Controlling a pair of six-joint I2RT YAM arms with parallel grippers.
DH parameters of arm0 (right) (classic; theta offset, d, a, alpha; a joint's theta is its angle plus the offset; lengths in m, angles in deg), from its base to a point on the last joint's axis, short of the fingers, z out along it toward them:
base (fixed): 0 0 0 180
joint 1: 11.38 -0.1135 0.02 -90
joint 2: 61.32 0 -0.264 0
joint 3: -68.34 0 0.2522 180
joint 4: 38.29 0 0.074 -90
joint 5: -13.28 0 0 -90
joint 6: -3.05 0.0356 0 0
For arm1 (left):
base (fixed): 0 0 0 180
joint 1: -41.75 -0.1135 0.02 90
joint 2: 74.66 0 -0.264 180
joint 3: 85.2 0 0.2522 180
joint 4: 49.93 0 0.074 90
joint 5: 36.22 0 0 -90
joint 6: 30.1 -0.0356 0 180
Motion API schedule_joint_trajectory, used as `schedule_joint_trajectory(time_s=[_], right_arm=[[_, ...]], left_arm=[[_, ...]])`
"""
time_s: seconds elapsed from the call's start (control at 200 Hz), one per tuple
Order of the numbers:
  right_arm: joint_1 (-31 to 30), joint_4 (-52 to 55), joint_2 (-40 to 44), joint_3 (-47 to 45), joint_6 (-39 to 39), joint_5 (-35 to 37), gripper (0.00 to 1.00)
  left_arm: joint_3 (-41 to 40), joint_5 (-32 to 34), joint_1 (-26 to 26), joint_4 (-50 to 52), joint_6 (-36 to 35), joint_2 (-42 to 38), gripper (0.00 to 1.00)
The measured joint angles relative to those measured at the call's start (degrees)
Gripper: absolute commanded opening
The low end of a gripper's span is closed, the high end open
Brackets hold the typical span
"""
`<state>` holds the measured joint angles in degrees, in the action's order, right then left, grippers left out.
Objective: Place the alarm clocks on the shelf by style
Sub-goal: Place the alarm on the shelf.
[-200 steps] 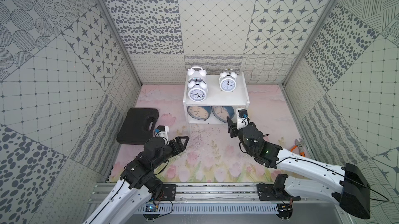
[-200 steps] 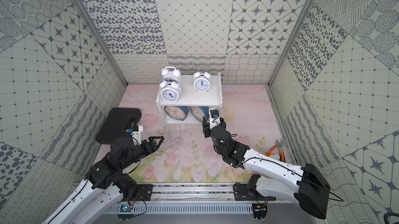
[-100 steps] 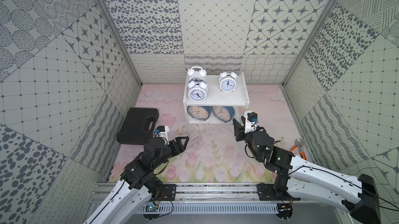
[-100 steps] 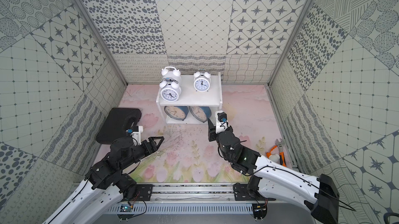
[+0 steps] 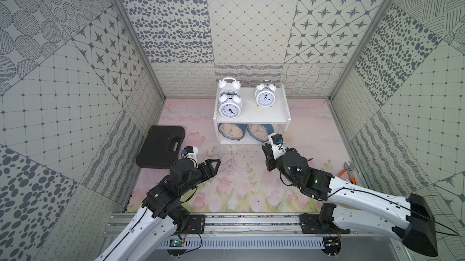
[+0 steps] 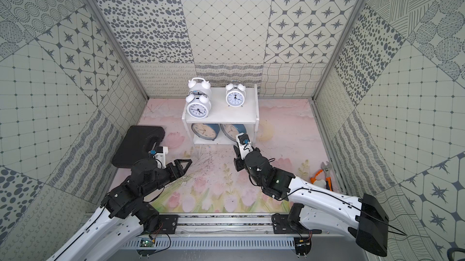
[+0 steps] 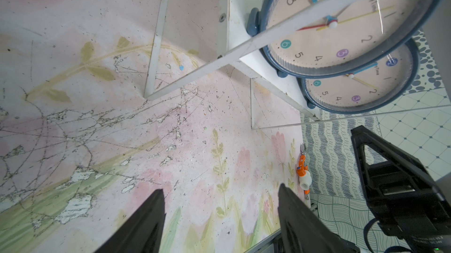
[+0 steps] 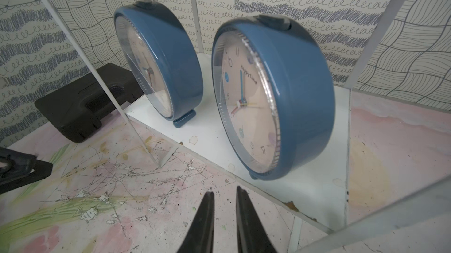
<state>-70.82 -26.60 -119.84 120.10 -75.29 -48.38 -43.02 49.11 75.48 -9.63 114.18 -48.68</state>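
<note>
In both top views the shelf (image 5: 275,112), a white two-tier rack of flat boards on thin rod legs, stands at 12 o'clock on the scratched floral mat (image 5: 239,186). All three white clocks, round-cased with domed bells and loop handles, are on its top board. The front twin-bell clock (image 5: 229,108) is at 8 o'clock, the rear twin-bell clock (image 5: 229,87) close behind it at 10 o'clock, and the lone twin-bell clock (image 5: 265,96) at 1 o'clock. On the lower board, side by side, stand the left blue clock (image 5: 231,131) and the right blue clock (image 5: 259,131), both flat discs with cream dials. A matte black moulded case (image 5: 161,149) lies at 9 o'clock on the mat and a steel adjustable wrench (image 6: 326,166) at 4 o'clock. The left gripper (image 5: 214,165) hangs at 7 o'clock from the shelf, and the right gripper (image 5: 266,152) at 5 o'clock, just before its lower board.

In the left wrist view, the left gripper (image 7: 219,188) has its pointed black jaws well apart, with only cracked, flaking mat between them. Both blue clocks show glossy rims, ribbed bezels and small rounded feet.

In the right wrist view, the right gripper (image 8: 225,190) has its tapered jaws only a slit apart and holds nothing. It points toward the right blue clock (image 8: 292,93) without touching it. The clock's smooth plastic case stands upright on the stained white board.
</note>
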Motion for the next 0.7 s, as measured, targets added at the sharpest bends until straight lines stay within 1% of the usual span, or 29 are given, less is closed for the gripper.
schedule_joint_trajectory(time_s=[0.2, 0.46, 0.7], right_arm=[[0.8, -2.1, -2.6, 1.7, -0.5, 3.0, 0.24], [2.1, -4.1, -2.8, 1.7, -0.8, 8.0, 0.24], [3.7, -4.2, -2.7, 1.7, -0.5, 9.7, 0.27]], left_arm=[[0.2, 0.1, 0.0, 0.1, -0.3, -0.1, 0.76], [0.5, 0.1, 0.0, 0.3, -0.5, -0.1, 0.76], [0.5, 0.1, 0.0, 1.3, -0.7, -0.3, 0.76]])
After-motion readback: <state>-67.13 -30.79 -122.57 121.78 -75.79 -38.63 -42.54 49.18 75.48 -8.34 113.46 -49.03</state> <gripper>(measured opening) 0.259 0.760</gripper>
